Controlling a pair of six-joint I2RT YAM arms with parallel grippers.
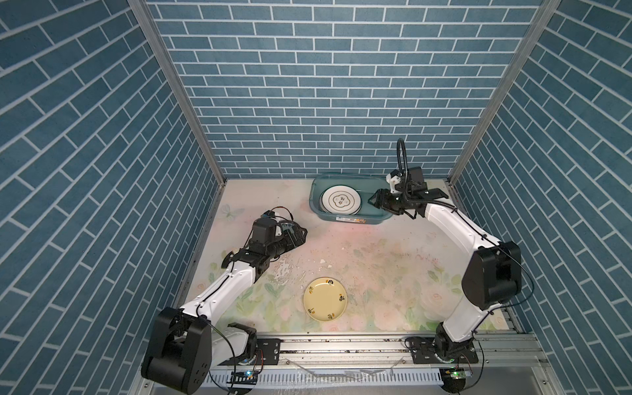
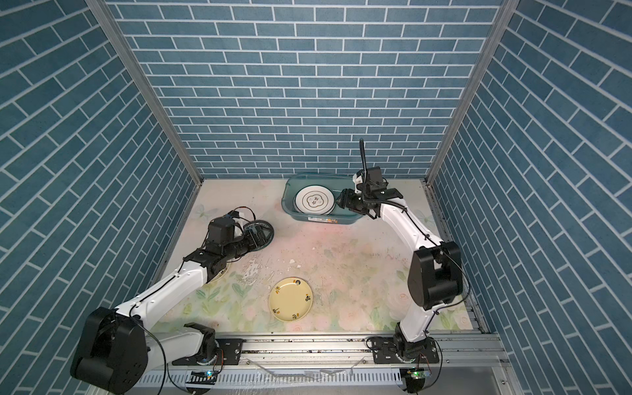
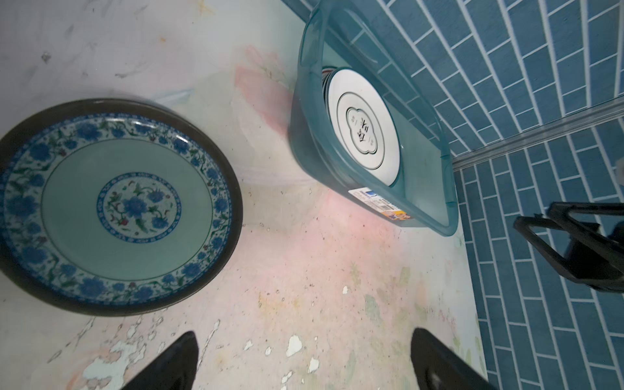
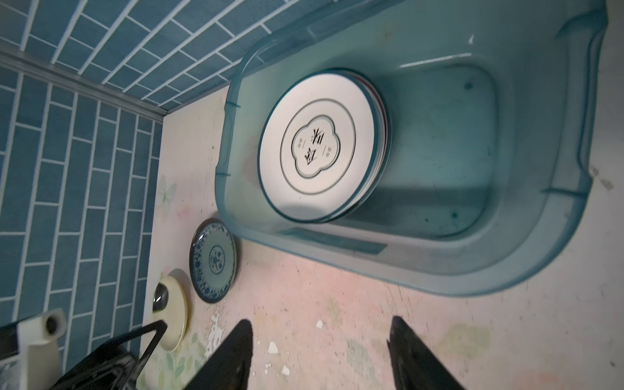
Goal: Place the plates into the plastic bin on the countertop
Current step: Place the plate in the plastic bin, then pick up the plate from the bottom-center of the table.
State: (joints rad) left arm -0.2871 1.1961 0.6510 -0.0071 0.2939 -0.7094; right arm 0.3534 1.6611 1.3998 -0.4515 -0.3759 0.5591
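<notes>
Right gripper [image 4: 320, 320] stood wide, empty, by plastic bin [image 1: 349, 221] at countertop [image 1: 376, 263] back edge; left gripper [image 3: 304, 332] wide, empty, beside floral plate [image 3: 125, 206].

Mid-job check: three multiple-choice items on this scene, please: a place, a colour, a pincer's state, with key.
1. The floral plate lies: A in the plastic bin; B on the countertop beside the left pincer; C in the right pincer.
2. The bin's top plate is: A white; B orange; C black.
3. The right pincer is: A shut on a plate; B open, empty; C out of view.
Key: 1 B, it lies flat by the left pincer; 2 A, white face, teal rim; 3 B, jaws apart, nothing between.
</notes>
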